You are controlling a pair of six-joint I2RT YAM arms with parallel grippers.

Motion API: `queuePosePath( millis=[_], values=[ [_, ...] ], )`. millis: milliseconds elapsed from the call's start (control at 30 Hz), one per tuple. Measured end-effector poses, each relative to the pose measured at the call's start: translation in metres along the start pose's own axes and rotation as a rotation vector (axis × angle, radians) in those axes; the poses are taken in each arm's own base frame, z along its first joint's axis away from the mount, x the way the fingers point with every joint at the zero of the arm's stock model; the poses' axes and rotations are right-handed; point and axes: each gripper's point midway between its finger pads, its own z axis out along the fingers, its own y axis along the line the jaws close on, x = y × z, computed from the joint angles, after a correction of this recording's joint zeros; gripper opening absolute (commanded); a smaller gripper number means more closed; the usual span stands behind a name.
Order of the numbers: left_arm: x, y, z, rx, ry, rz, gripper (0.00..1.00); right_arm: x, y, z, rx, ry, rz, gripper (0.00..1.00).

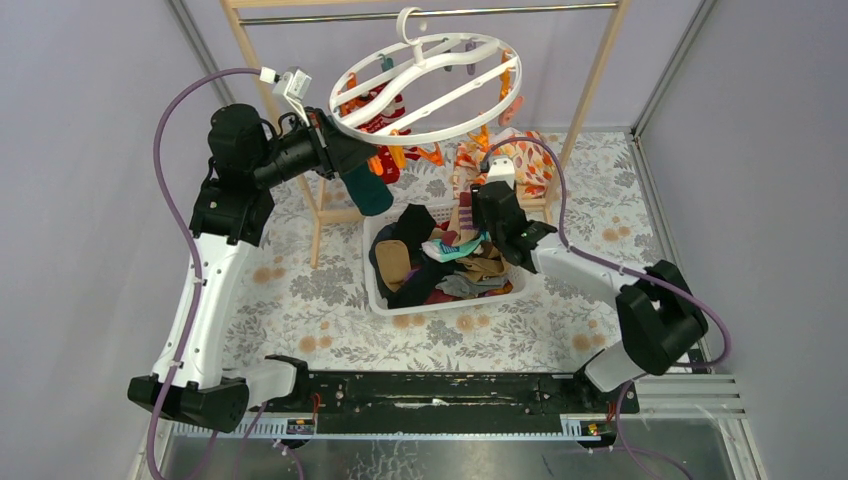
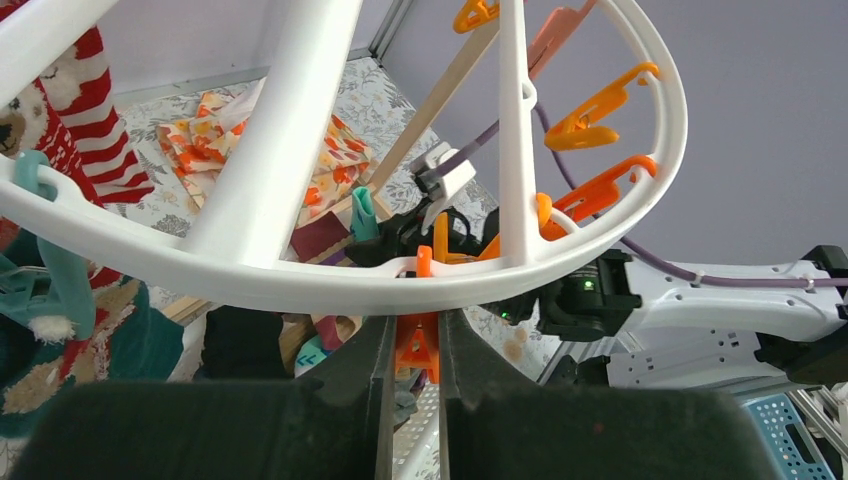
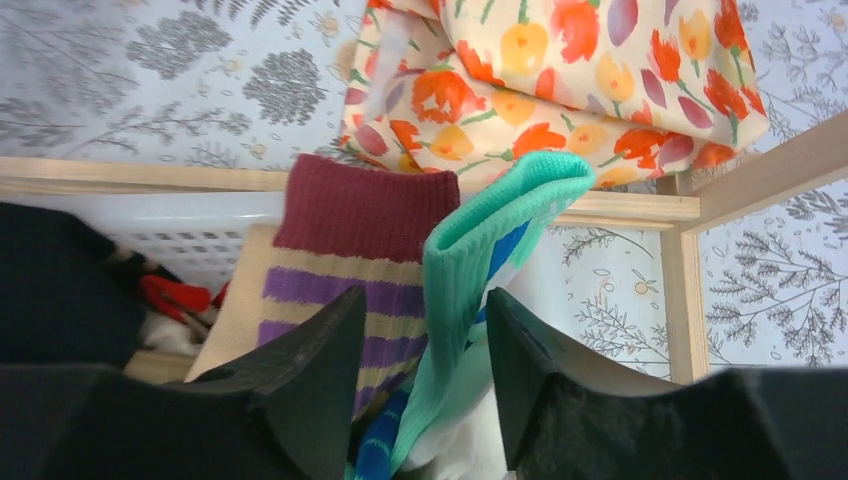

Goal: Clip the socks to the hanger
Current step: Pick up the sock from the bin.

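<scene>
The left tool [image 2: 417,320] was raised to the near rim of the large white plastic ring hanger [image 2: 250,280], directly below that rim. Its fingers stood nearly closed, with only a narrow gap, and pinched an orange plastic clip [image 2: 417,350] that hung from the rim between them. A red-and-white striped sock [image 2: 100,130] hung from the hanger above and to the left of this tool. In the top view, a dark teal sock [image 1: 365,190] hung just below the tool. The hanger was suspended by its hook from the metal bar of the wooden-framed rack [image 1: 590,90], beyond both tools. The right tool [image 3: 422,300] was lowered into the white perforated plastic basket [image 1: 378,292], which stood on the floral-covered bench [image 1: 300,300] and held the loose pile of socks. Its fingers stood apart, roughly half open, on either side of the upright cuff of a mint-green knitted sock [image 3: 480,230]. The cuff lay against the right finger, and a gap showed on the left-finger side, so the sock was not clamped. A sock with a maroon cuff and purple and tan stripes [image 3: 350,230] lay just behind the mint-green sock, toward the left finger. An orange floral-print cloth [image 3: 560,80] lay on the bench beyond the basket wall, ahead of the right tool.
</scene>
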Motion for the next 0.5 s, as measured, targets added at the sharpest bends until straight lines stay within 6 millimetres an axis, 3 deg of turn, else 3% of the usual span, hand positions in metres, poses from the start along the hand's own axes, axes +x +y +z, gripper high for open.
queuePosePath(
  millis=[133, 367, 500],
  values=[
    [-0.001, -0.002, -0.001, 0.002, -0.004, 0.010, 0.00, 0.010, -0.008, 0.011, 0.061, 0.014, -0.015, 0.40],
    [0.000, -0.003, -0.004, 0.003, -0.006, 0.022, 0.00, -0.009, -0.018, 0.010, 0.120, -0.071, 0.013, 0.40],
    [0.001, -0.002, -0.004, 0.002, -0.004, 0.020, 0.00, -0.012, -0.020, 0.011, 0.130, -0.083, 0.004, 0.29]
  ],
)
